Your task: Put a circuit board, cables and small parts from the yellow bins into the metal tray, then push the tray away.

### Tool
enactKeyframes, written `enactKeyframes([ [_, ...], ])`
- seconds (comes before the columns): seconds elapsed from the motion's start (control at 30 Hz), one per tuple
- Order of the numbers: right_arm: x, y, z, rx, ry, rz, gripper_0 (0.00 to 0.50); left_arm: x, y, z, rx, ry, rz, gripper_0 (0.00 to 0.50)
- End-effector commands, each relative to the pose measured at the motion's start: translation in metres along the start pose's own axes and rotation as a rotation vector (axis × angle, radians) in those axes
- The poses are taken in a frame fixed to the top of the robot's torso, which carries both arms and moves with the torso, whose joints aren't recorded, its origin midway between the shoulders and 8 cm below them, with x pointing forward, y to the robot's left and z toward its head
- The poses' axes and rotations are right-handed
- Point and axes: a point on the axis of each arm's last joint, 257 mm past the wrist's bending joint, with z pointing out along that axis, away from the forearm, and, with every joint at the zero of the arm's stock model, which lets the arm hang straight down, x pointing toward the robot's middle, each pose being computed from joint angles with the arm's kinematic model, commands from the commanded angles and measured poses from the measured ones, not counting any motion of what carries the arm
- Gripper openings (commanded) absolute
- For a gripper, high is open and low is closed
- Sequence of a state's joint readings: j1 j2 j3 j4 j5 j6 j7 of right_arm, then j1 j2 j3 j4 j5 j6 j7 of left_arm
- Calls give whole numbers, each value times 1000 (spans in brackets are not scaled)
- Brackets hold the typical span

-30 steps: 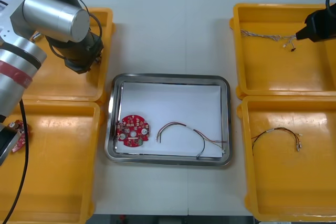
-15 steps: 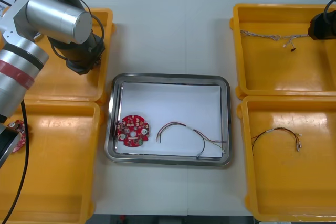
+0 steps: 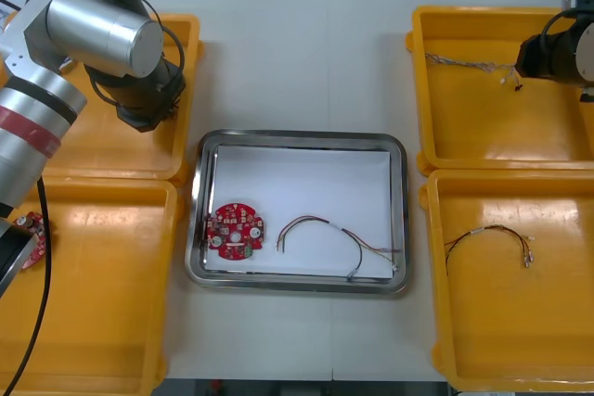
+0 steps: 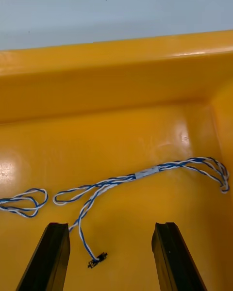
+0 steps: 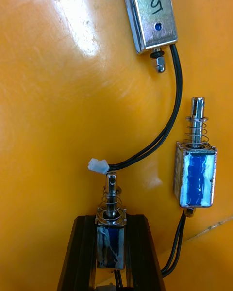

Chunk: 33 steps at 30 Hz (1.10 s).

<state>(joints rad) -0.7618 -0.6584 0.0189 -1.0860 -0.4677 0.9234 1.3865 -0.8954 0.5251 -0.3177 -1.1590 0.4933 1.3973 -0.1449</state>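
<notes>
- Fingers (image 5: 80, 259) of the left gripper (image 5: 110, 221) are clamped narrowly on a small metal part (image 5: 109, 245), whose spring-wound pin sticks out past the fingertips, over the floor of the far left bin (image 5: 43, 126).
- Just beside it we see a second metal part (image 5: 195, 174) with a blue body, and farther out a third metal part (image 5: 148, 12). A black cable (image 5: 167, 121) runs from the third one to a white connector (image 5: 98, 165) right by the held pin.
- We find the left arm (image 3: 93, 30) over that bin, where it was half a second ago, after a slight shift from the second before.
- On the right gripper (image 4: 111, 225) the fingers stand wide apart above the floor of the far right bin (image 4: 121, 72). The twisted blue and white cable (image 4: 145, 172) lies there, and its black end plug shows between them.
- We see the right arm (image 3: 561, 51) at that bin's outer edge. Half a second ago just a dark piece showed there; now its silver wrist reaches farther in.
- Nothing has moved in the metal tray (image 3: 297, 136). The red circuit board (image 3: 234, 229) sits in its near left corner, and a thin cable (image 3: 320, 223) runs from beside it toward the near right corner.
- Another cable (image 3: 487, 232) lies as before in the near right bin (image 3: 501, 322).
</notes>
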Motion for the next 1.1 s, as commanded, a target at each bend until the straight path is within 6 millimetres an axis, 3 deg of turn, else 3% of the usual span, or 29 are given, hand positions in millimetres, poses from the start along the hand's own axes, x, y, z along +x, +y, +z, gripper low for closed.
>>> enactKeyframes([
  [0.03,-23,23,1,-37,-56,43,500,-14,2,-14,-34,-47,154,0],
  [0.23,-14,34,12,-59,-62,67,500,-45,23,-25,-77,-94,272,0],
  [0.4,-8,40,15,-69,-55,74,500,-68,27,-36,-79,-139,372,0],
  [0.77,3,51,18,-80,-37,64,500,-88,26,-71,-86,-156,489,0],
  [0.8,3,52,19,-80,-36,61,395,-89,27,-76,-90,-155,498,0],
  [0.83,3,52,19,-79,-34,58,250,-89,28,-81,-95,-152,507,0],
  [0.9,4,52,19,-80,-34,55,42,-89,29,-89,-98,-149,509,0],
  [0.93,4,53,19,-80,-32,53,1,-89,29,-94,-99,-150,514,0],
  [1.1,7,51,19,-75,-21,41,0,-85,27,-111,-98,-156,543,0],
])
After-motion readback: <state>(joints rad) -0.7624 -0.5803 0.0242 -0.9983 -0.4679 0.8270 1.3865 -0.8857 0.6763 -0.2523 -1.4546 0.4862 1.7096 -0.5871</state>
